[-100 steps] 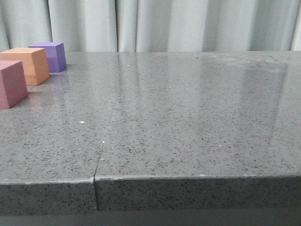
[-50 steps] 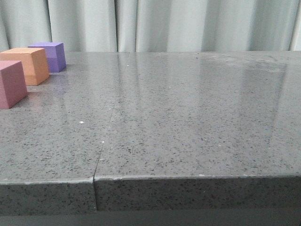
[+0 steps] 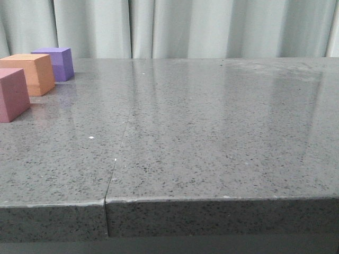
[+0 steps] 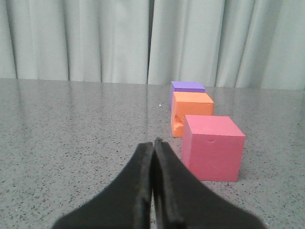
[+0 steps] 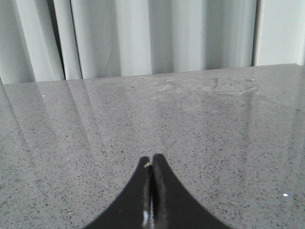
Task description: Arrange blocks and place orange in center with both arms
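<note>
Three blocks stand in a row at the far left of the grey table [image 3: 212,132]: the pink-red block [image 3: 12,95] nearest, the orange block [image 3: 30,73] in the middle, the purple block [image 3: 55,63] at the back. In the left wrist view my left gripper [image 4: 153,143] is shut on nothing, close to the pink-red block [image 4: 212,147], with the orange block [image 4: 191,112] and the purple block [image 4: 186,89] behind it. A dent shows on the orange block's side. My right gripper [image 5: 151,160] is shut over bare table. Neither gripper shows in the front view.
A pale curtain [image 3: 185,26] hangs behind the table. A seam [image 3: 119,153] runs across the tabletop toward its front edge [image 3: 212,200].
</note>
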Controlling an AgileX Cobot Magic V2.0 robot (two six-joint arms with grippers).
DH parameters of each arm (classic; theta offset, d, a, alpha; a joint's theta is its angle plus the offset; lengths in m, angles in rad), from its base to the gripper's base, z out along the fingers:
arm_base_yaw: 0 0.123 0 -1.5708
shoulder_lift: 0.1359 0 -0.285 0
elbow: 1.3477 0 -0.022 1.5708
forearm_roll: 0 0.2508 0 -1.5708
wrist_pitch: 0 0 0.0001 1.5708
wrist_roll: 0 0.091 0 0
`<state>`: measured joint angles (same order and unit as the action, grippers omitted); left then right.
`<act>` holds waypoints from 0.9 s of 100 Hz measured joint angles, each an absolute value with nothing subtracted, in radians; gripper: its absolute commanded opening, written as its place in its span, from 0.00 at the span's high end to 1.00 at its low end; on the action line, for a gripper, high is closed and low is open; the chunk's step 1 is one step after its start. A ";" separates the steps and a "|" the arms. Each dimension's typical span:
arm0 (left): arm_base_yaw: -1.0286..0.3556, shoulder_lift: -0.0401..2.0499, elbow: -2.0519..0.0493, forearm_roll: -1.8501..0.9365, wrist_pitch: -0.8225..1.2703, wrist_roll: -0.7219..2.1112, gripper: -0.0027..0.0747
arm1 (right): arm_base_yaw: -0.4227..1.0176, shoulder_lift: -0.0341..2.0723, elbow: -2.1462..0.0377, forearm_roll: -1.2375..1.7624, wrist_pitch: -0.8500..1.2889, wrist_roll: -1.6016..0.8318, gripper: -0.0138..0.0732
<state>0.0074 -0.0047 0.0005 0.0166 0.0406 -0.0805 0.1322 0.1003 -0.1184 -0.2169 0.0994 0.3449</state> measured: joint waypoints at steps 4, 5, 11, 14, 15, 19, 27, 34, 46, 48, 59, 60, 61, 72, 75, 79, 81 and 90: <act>0.007 -0.005 0.001 0.017 0.041 -0.080 0.99 | 0.124 0.083 -0.098 -0.195 0.093 0.318 0.92; 0.007 -0.005 0.001 0.017 0.041 -0.080 0.99 | 0.121 0.075 -0.095 -0.186 0.090 0.313 0.92; 0.007 -0.005 0.001 0.017 0.041 -0.080 0.99 | 0.107 0.044 -0.064 -0.144 0.081 0.262 0.92; 0.007 -0.005 0.001 0.017 0.041 -0.080 0.99 | 0.102 0.028 -0.054 -0.122 0.081 0.239 0.92; 0.007 -0.005 0.001 0.017 0.041 -0.080 0.99 | 0.096 0.020 -0.048 -0.111 0.079 0.228 0.92; 0.007 -0.005 0.001 0.017 0.041 -0.080 0.99 | 0.085 0.004 -0.031 -0.084 0.073 0.202 0.92; 0.007 -0.005 0.001 0.017 0.041 -0.080 0.99 | 0.061 -0.008 0.007 -0.027 0.049 0.149 0.92; 0.007 -0.005 0.001 0.017 0.041 -0.080 0.99 | 0.050 -0.010 0.021 -0.005 0.039 0.129 0.92; 0.007 -0.005 0.001 0.017 0.041 -0.080 0.99 | 0.044 -0.011 0.028 0.011 0.039 0.111 0.92; 0.007 -0.005 0.001 0.017 0.041 -0.080 0.99 | 0.044 -0.011 0.028 0.011 0.039 0.107 0.92; 0.007 -0.005 0.001 0.017 0.041 -0.080 0.99 | 0.044 -0.011 0.028 0.013 0.039 0.101 0.92; 0.007 -0.005 0.001 0.017 0.041 -0.080 0.99 | 0.044 -0.011 0.028 0.013 0.039 0.099 0.92; 0.007 -0.005 0.001 0.017 0.041 -0.080 0.99 | 0.044 -0.011 0.028 0.013 0.039 0.099 0.92; 0.007 -0.005 0.001 0.017 0.041 -0.080 0.99 | 0.044 -0.011 0.028 0.013 0.039 0.099 0.92; 0.007 -0.005 0.001 0.017 0.041 -0.080 0.99 | 0.044 -0.011 0.028 0.013 0.039 0.098 0.92; 0.007 -0.005 0.001 0.017 0.041 -0.080 0.99 | 0.044 -0.011 0.028 0.013 0.039 0.098 0.92; 0.007 -0.005 0.001 0.017 0.041 -0.080 0.99 | 0.044 -0.011 0.028 0.013 0.039 0.098 0.92; 0.007 -0.005 0.001 0.017 0.041 -0.080 0.99 | 0.044 -0.011 0.028 0.013 0.039 0.098 0.92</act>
<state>0.0074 -0.0047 0.0005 0.0166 0.0406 -0.0805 0.0440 -0.0113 0.0277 0.0126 0.0388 0.0985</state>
